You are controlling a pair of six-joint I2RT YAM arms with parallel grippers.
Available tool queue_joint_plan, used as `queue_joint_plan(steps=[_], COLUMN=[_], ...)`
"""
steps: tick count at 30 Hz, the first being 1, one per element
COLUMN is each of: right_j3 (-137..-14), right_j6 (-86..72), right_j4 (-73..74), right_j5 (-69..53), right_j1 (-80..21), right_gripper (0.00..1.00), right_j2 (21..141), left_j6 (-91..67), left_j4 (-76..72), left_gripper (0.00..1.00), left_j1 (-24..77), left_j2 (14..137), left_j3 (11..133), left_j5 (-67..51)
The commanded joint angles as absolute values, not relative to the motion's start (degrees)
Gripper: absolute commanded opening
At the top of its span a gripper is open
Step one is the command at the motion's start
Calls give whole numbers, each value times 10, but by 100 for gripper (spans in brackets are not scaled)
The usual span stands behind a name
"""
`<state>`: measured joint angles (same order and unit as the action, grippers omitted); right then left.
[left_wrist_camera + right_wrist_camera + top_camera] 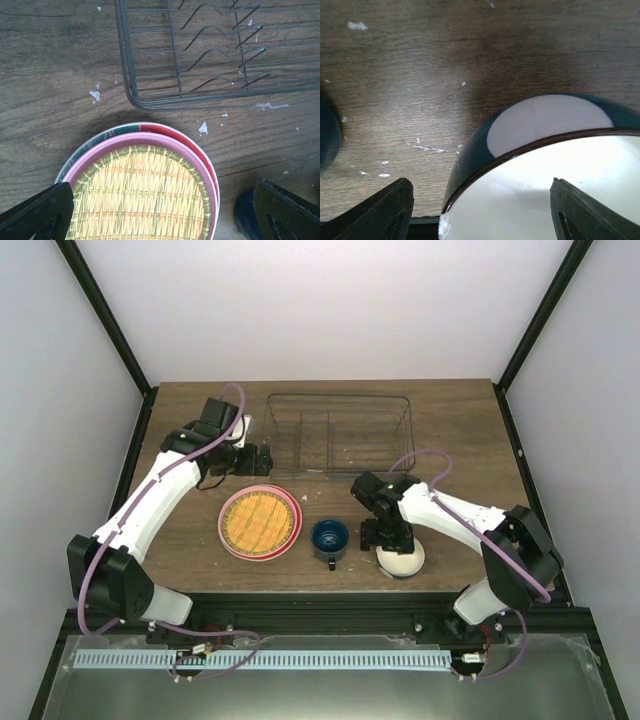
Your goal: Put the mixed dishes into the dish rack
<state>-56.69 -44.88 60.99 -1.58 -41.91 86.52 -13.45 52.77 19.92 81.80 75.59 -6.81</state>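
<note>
Held right gripper (485, 215) wide open, fingers either side of the cream bowl's left rim, well in front of the right half of the dish rack (330, 435). Held left gripper (162, 215) wide too, above woven plate (140, 195) stacked on pink plate (145, 140), just in front of the rack's left corner. Saw blue mug (330, 535) in front of its middle.

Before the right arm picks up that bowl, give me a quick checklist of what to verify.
1. The right gripper is open: ok, fingers spread.
2. It lines up on the cream bowl: ok, one finger outside the rim, the other over the inside.
3. Fingers touching the bowl: cannot tell.
4. The mug is clear of the bowl: ok, apart, on its left.
5. The dish rack has room: ok, nothing in it.
6. The left gripper is out of the rack: ok, open beside its near-left corner.
</note>
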Motion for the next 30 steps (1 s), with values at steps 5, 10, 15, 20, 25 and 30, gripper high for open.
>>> queue_joint_plan(steps=[5,10,15,20,25,30], right_j3=[-540,-543,-548,-569,-593,-657], right_j6=[-440,-429,-420,-414,-407,-407], right_j4=[554,545,546,574,604,672], right_j5=[-31,-33,-28,-4,5,34], right_j1=[-431,-432,-432,-431,-431,-432], right_gripper=[70,47,23,5,1,1], right_j2=[881,890,899,903,901,897], left_j6=[-131,-134,-136,-138,-136,-135], left_j4=[525,522,519,518,518,516], left_gripper=[100,100,100,100,100,100], left_j1=[201,201,201,201,201,201], left_j2=[815,811,809,806,804,803], left_j3=[761,756,749,744,747,747], left_j5=[-73,-71,-71,-71,-71,-78])
